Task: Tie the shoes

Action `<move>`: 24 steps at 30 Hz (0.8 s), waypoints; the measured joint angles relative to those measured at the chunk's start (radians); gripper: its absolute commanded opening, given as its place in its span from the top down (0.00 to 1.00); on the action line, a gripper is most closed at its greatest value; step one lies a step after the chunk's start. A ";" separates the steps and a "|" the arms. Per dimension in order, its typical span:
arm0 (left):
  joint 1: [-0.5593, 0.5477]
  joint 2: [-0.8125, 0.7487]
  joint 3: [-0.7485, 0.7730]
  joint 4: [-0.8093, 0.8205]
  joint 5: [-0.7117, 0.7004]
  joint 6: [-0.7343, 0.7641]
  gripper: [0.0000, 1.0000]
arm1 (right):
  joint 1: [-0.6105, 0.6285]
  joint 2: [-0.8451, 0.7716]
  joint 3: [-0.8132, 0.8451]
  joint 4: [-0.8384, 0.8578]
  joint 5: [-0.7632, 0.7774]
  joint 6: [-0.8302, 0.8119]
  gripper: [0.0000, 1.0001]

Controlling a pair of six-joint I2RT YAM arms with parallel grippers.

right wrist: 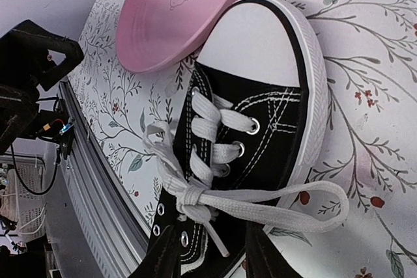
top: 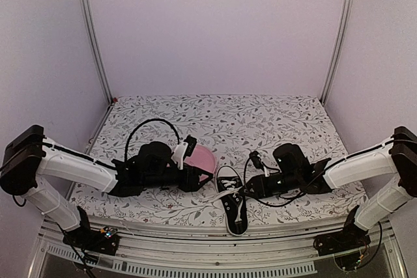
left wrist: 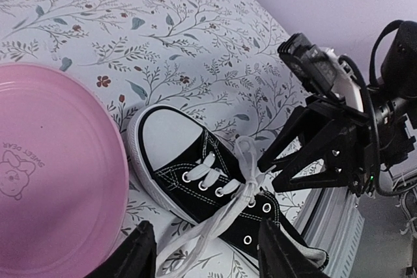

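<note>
Black sneaker (top: 232,203) is being flanked by both tools near the tabletop (top: 273,122) front edge.
Left tool (left wrist: 205,242) is being held part open and right tool (right wrist: 212,239) is being closed over the knotted laces (right wrist: 208,161), nothing being gripped.

Black sneaker (right wrist: 273,122), white toe cap far, laces (right wrist: 208,125) knotted over tongue. One lace loop (right wrist: 280,217) lies on floral cloth (right wrist: 371,63) right of shoe. Pink plate (right wrist: 176,17) at toe cap's left (touching or overlapping, unclear). Right gripper (right wrist: 212,255) fingers apart, straddling shoe's near part.
</note>
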 measured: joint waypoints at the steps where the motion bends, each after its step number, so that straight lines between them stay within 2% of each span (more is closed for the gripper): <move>1: 0.000 0.001 0.000 0.000 0.000 0.000 0.48 | 0.000 0.001 0.000 0.003 0.000 0.000 0.66; 8: -0.003 0.001 0.000 0.001 0.000 -0.001 0.48 | 0.000 0.018 0.010 0.013 0.002 0.003 0.73; 15: -0.004 0.002 0.000 0.001 -0.001 -0.005 0.48 | 0.000 0.021 0.011 0.017 0.021 0.005 0.97; 24: -0.006 0.010 -0.001 0.002 -0.001 -0.035 0.48 | 0.000 -0.017 -0.013 0.014 0.076 0.034 0.98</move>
